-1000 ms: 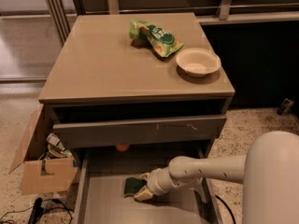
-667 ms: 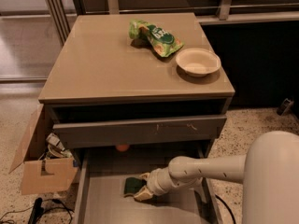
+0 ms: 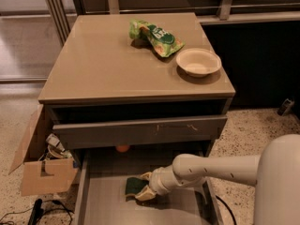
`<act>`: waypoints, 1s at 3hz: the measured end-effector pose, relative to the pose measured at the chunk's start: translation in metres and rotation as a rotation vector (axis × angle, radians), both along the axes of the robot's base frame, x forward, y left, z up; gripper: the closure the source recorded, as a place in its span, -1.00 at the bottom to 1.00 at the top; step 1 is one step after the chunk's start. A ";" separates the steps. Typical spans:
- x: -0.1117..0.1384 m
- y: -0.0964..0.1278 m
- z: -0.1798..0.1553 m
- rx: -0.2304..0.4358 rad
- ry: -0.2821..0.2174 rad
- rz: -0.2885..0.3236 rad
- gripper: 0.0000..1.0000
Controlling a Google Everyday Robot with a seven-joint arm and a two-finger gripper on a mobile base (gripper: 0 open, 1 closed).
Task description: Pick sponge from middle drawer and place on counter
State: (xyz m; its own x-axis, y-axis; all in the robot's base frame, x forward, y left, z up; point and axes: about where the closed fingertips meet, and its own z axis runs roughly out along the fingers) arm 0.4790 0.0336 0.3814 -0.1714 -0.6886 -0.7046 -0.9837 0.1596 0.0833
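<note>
The arm (image 3: 211, 170) is presenting as a smooth off-white tube with a rounded, ringed wrist collar, joining a large white rounded body shell (image 3: 281, 182) and ending in a cream gripper (image 3: 143, 187) sitting inside the drawer (image 3: 108, 205).

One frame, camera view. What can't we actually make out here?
Camera view:
- The sponge: its right end is hidden by the gripper, which is at it in the middle drawer. Resting or lifted, unclear.
- The middle drawer: near end cut off by the bottom edge, back hidden under the drawer front above.
- The orange thing: mostly hidden by that front, unidentifiable.
- The cardboard box: contents too small.
</note>
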 end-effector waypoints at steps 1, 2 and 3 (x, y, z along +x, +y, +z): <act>-0.007 -0.012 0.048 0.020 -0.046 0.013 1.00; -0.012 -0.026 0.100 0.027 -0.096 0.021 1.00; -0.013 -0.043 0.160 0.009 -0.160 0.034 1.00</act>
State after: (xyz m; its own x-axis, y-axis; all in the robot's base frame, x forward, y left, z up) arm 0.4661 -0.0090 0.5414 -0.0331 -0.6854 -0.7274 -0.9894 0.1255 -0.0732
